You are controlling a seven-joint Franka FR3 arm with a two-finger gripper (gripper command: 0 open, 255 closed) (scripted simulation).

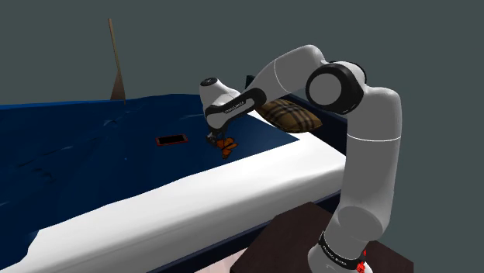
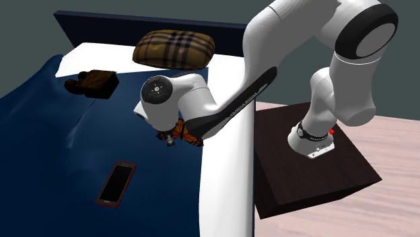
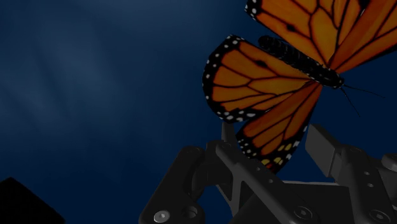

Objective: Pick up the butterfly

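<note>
Where hand sits over butterfly, phone near, plaid pillow farther off.

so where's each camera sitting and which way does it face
shoulder view: beside and slightly behind the stand, looking down over the bed; the arm reaches left to the butterfly.
second exterior view: above the bed's foot end, facing the headboard; arm and stand sit at its right.
wrist view: on the hand, looking along the open tool at the blue cover, butterfly close ahead.
shared: both exterior views show the butterfly, phone and plaid pillow.
</note>
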